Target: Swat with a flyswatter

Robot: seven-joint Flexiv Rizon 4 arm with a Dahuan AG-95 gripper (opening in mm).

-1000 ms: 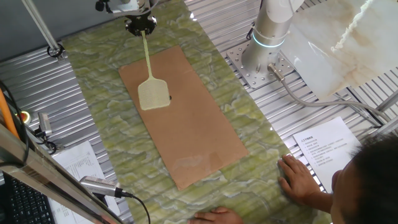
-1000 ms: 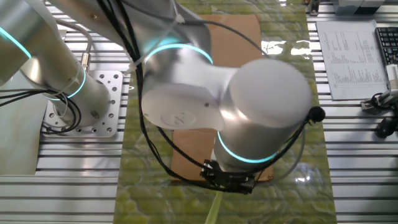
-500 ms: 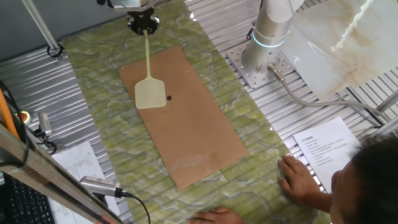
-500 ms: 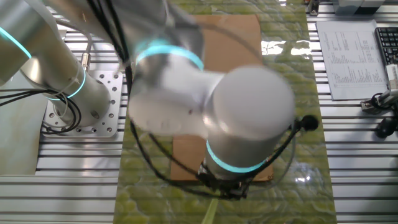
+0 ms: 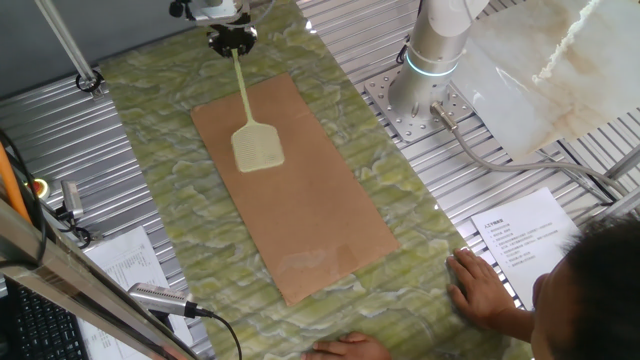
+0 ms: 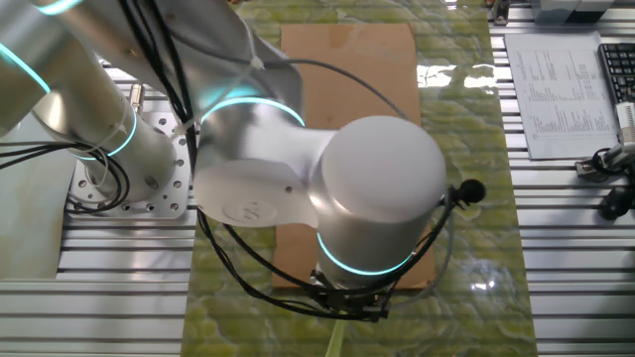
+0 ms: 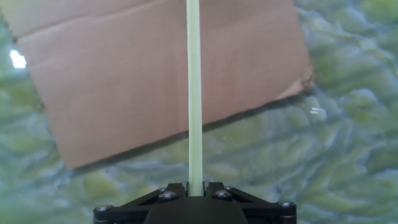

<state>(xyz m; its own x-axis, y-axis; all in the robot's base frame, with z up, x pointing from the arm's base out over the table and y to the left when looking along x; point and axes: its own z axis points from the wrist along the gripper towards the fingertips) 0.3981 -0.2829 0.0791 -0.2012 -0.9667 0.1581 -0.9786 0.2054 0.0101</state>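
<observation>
One gripper (image 5: pixel 232 40) hangs over the far edge of the green marbled tabletop (image 5: pixel 150 130), its fingers clenched on the handle end of the flyswatter (image 5: pixel 251 125). The handle slants down to the mesh head, which is over the brown board (image 5: pixel 310 200). A person's hand (image 5: pixel 480 285) rests at the right.

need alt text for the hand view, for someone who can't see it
The gripper at the bottom edge clamps the pale yellow-green handle of the flyswatter, which runs straight up and out of the top of the frame. Behind it lies a brown cardboard board on a green marbled table cover; the swatter's head is out of view.
</observation>
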